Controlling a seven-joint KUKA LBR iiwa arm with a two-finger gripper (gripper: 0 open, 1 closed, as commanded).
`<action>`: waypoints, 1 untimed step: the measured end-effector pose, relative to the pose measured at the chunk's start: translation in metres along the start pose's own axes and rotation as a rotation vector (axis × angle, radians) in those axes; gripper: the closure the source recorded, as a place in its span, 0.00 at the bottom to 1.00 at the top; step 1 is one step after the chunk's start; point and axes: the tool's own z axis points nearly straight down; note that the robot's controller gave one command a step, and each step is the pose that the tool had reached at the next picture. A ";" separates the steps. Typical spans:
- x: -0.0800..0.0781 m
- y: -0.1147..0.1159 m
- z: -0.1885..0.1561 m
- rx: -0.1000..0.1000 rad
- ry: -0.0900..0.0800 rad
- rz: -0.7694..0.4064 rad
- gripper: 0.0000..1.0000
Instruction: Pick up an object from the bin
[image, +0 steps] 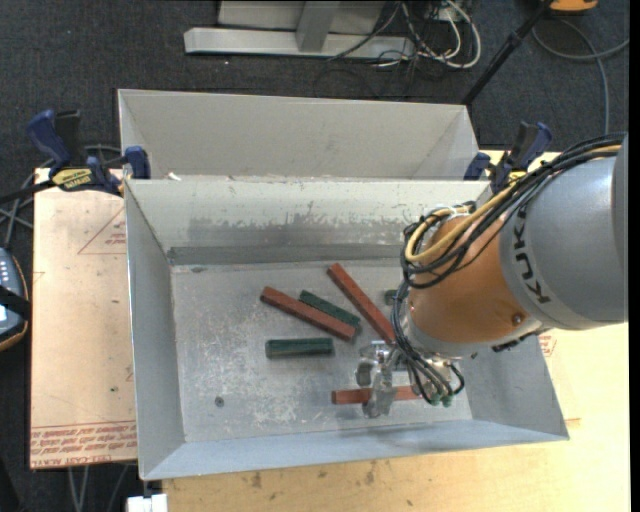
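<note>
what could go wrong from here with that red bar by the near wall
1. The gripper is down at a thin red-brown bar lying close to the bin's near wall; the bar may slip or tilt when lifted, or get pushed against that wall.
2. A longer red-brown stick slants in under the orange wrist cover; lifting could knock or drag it.
3. The wrist cables hang low beside the bar and might snag it.
</note>
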 end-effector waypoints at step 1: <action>-0.001 0.000 -0.015 0.000 -0.004 0.000 1.00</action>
